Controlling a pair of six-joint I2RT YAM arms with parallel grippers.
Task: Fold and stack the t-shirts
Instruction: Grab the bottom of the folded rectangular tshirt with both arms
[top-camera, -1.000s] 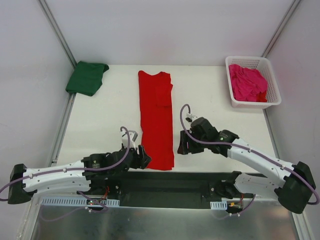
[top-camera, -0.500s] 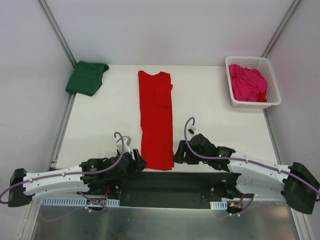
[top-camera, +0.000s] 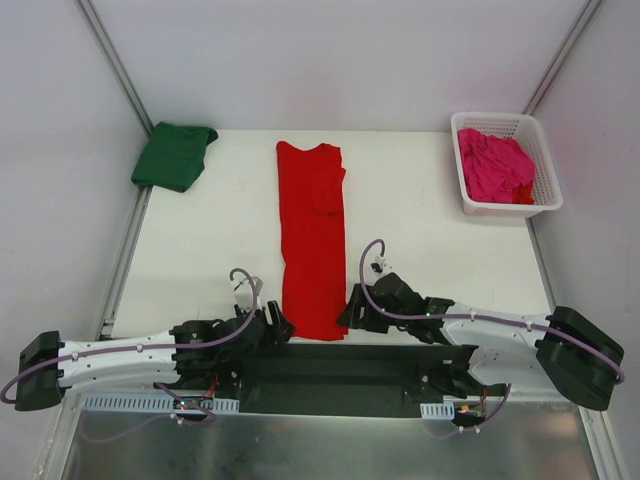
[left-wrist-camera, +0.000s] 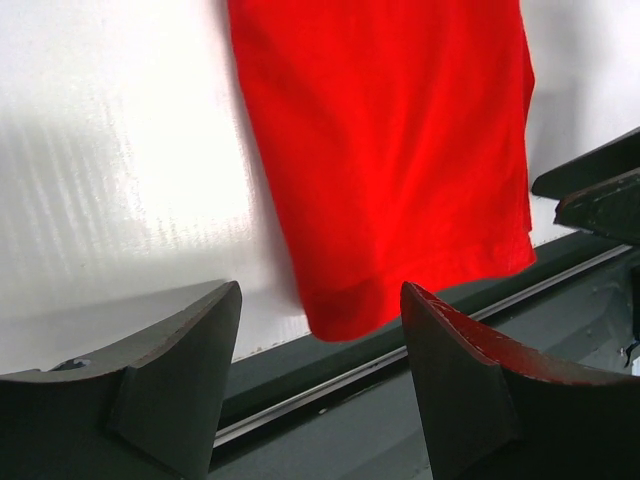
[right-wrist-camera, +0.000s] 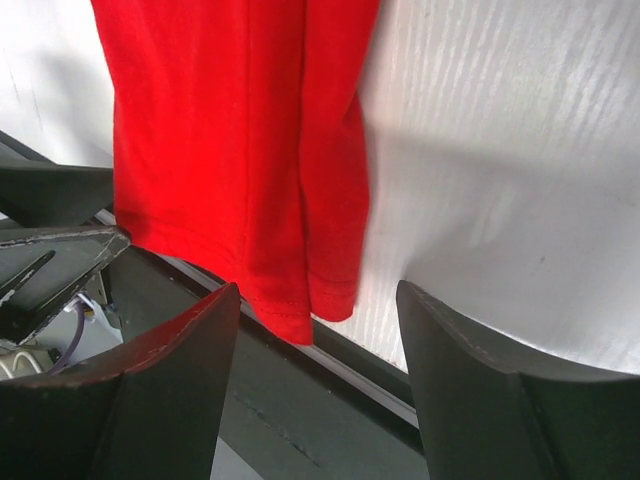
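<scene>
Walls (top-camera: 330, 60): plain white panels, back and both sides.
Corner posts (top-camera: 108, 50): grey metal, slanting.
Surface (top-camera: 420, 200): white, matte, evenly lit.
Near rail (top-camera: 340, 365): dark.
Metal sheet (top-camera: 330, 450): brushed, dull sheen.

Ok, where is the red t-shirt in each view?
Top external: red t-shirt, a long strip down mid-table.
Left wrist: upper centre and right, hem low between the jaws.
Right wrist: upper left, hem low between the jaws.
Shared landmark: hem at the table near edge.
</scene>
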